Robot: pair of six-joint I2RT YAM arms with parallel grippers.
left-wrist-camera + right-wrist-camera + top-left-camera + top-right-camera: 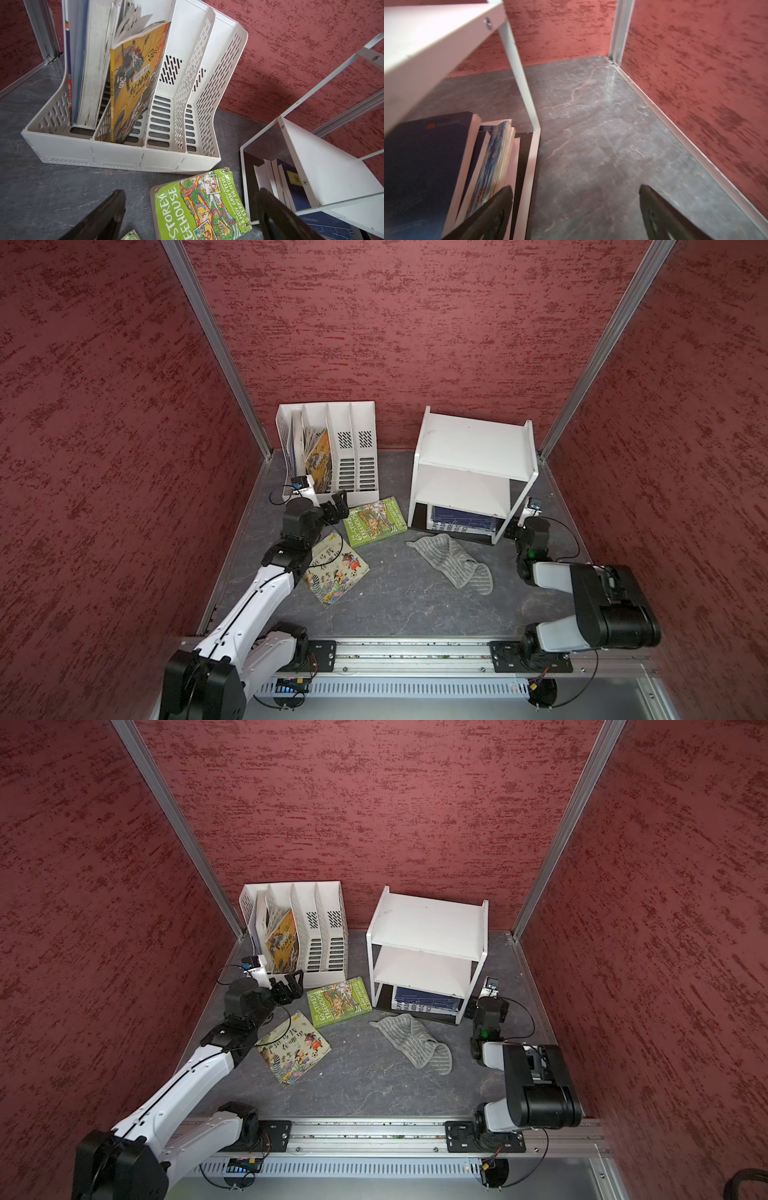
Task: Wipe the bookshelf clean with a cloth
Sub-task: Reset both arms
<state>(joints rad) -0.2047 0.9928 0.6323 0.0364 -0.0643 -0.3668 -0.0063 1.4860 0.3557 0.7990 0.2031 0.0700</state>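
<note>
The cloth lies crumpled and untouched on the table, just in front of the bookshelf. Further back, the left gripper hangs empty with jaws apart by a green book. The right gripper, jaws also apart and empty, sits beside the bookshelf's right side.

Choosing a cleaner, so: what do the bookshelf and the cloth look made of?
The bookshelf: matte white boards, probably painted wood composite, screwed to thin white tubes that look metal. The cloth: soft grey striped fabric, perhaps microfibre; it lies limp and crumpled.
</note>
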